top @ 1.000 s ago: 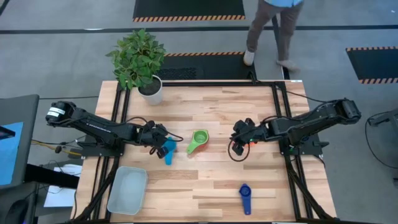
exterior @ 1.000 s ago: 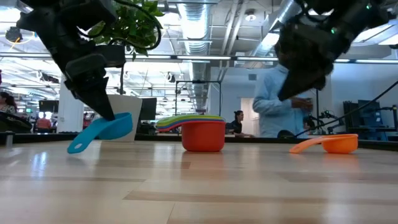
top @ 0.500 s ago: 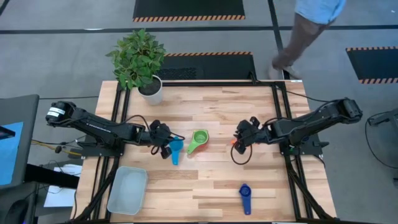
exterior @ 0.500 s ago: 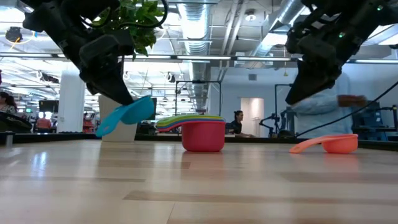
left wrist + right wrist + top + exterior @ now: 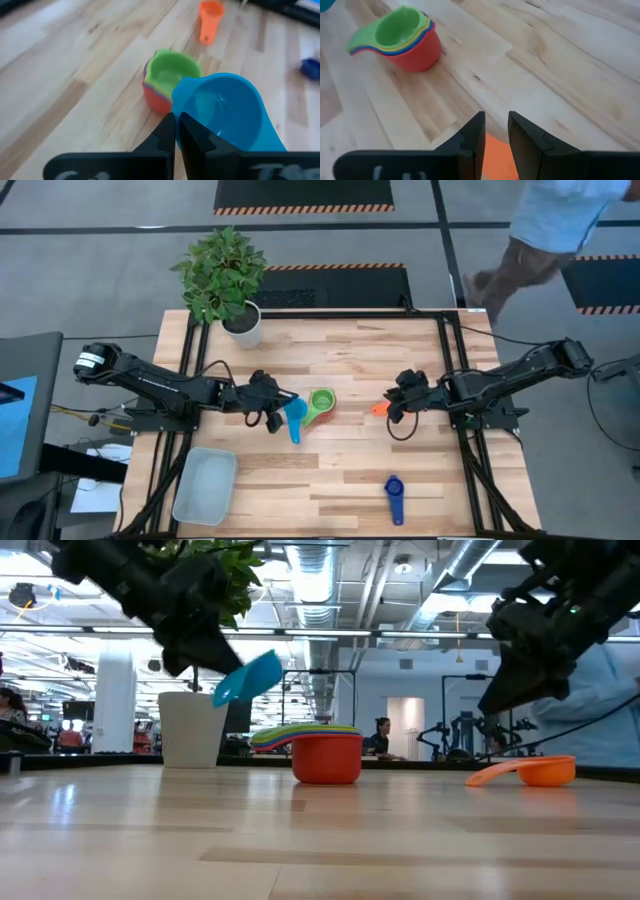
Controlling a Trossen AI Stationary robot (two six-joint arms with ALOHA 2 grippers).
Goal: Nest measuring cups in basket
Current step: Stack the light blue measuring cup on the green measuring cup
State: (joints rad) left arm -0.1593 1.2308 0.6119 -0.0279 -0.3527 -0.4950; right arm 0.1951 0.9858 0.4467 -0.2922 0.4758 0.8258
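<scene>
While clamped shut on the small light blue plastic measuring cup (image 5: 294,416), the left gripper (image 5: 272,406) hangs just beside the nested stack of round plastic cups (image 5: 319,406) near the table's middle — green cup on top, red at the bottom in the low view. Lifted clear of the pale wooden slatted table (image 5: 340,360): the light blue cup (image 5: 247,678), tilted, above and beside the stack (image 5: 325,754). Seen from the left wrist: two dark fingers (image 5: 192,137) pinched against the blue cup's (image 5: 227,111) rim, the stack (image 5: 169,86) right behind it, a small orange plastic cup (image 5: 209,16) farther off.

Parted a little and holding nothing, the right gripper (image 5: 398,399) hovers just above the orange cup (image 5: 380,408), which lies flat on the wood (image 5: 527,771); fingers (image 5: 473,134) spread with orange showing between them.

Alone near the front edge: a dark blue plastic measuring cup (image 5: 393,494).

At the front left corner, well apart from every cup — the pale grey-blue shallow rectangular plastic basket (image 5: 183,496).

At the back left corner: a white round pot with a leafy green plant (image 5: 241,326).

Beyond the table, a person (image 5: 545,235) walking.
</scene>
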